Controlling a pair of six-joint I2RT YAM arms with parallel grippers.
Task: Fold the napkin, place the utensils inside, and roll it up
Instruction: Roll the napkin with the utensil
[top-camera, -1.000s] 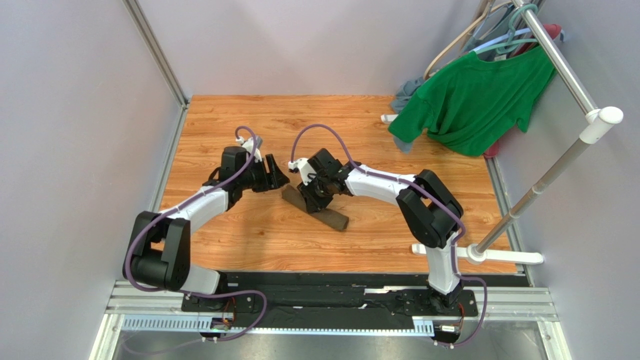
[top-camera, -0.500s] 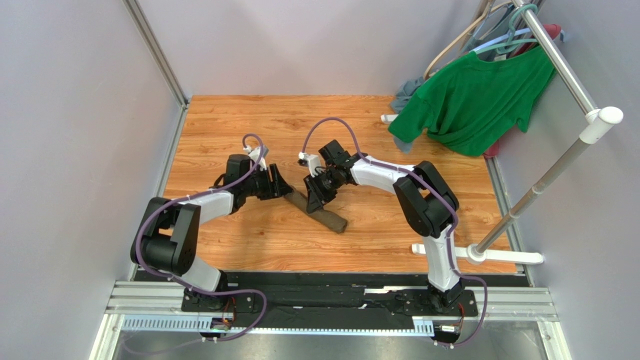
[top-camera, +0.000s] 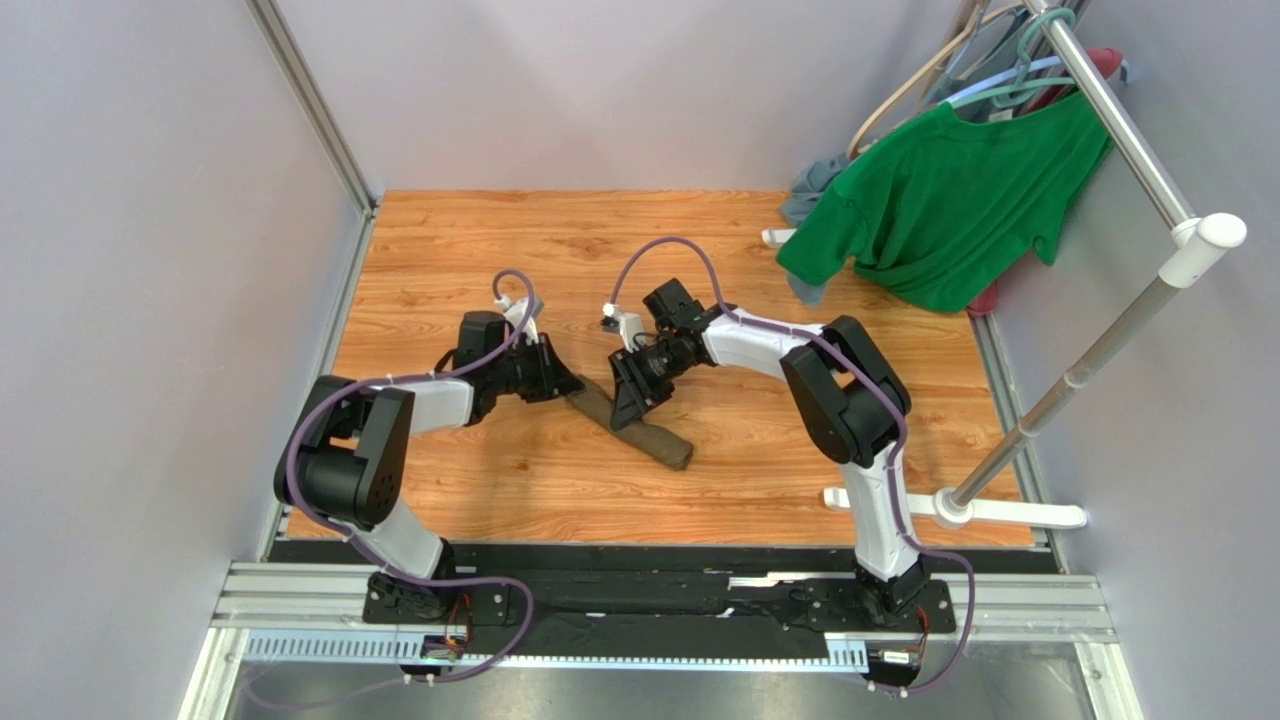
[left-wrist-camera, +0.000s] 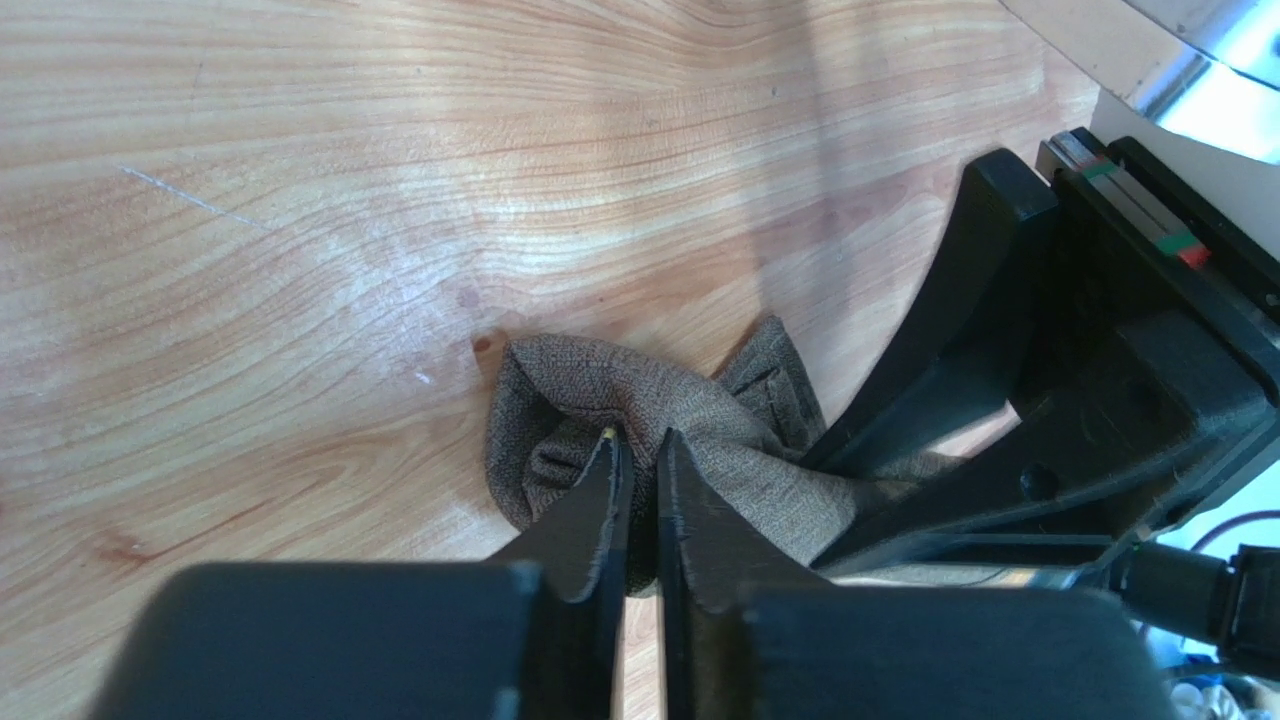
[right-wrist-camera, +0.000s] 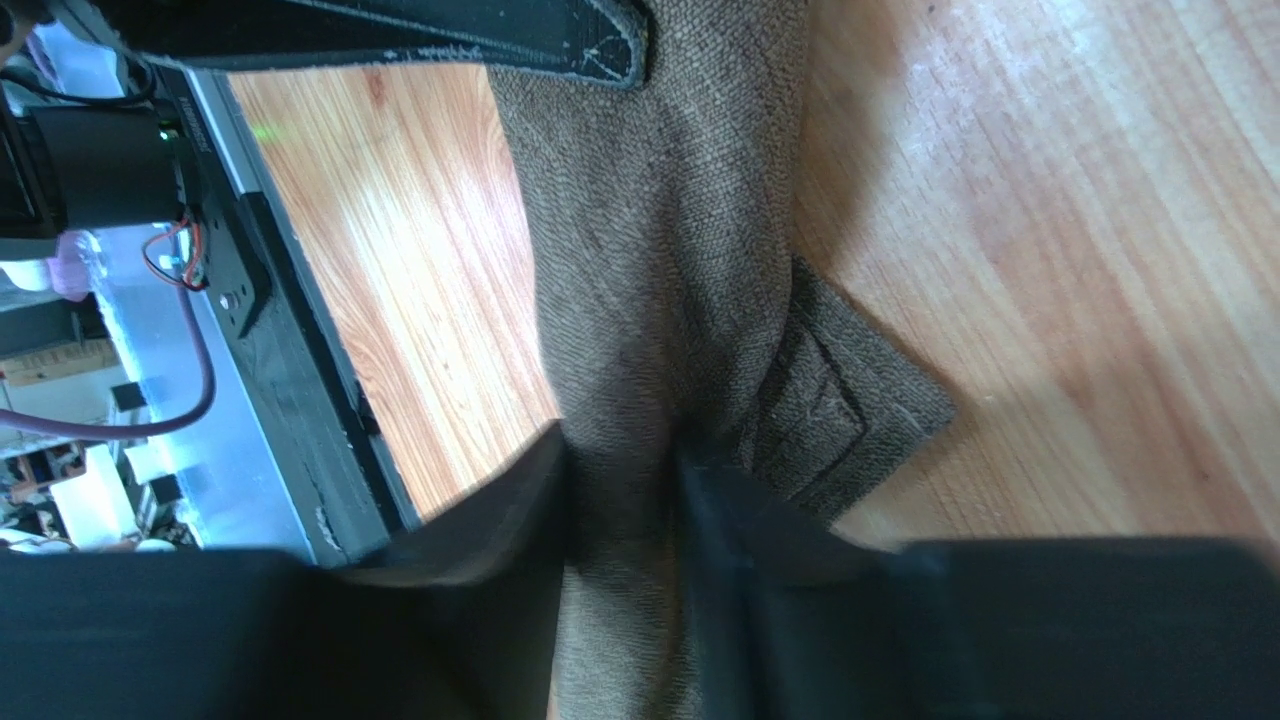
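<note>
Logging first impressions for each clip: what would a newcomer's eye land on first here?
Two black grippers meet over one small olive-brown roll in the middle of the wooden table. The left gripper pinches the far-left end of the napkin, and the right gripper straddles the roll just beside it. After that, the bright green T-shirt hanging from the rail at the far right corner pulls the eye.

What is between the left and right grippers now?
Only the napkin. The left wrist view shows its bunched end filling the gap from the left gripper to the right gripper. Both sets of fingers touch the cloth.
</note>
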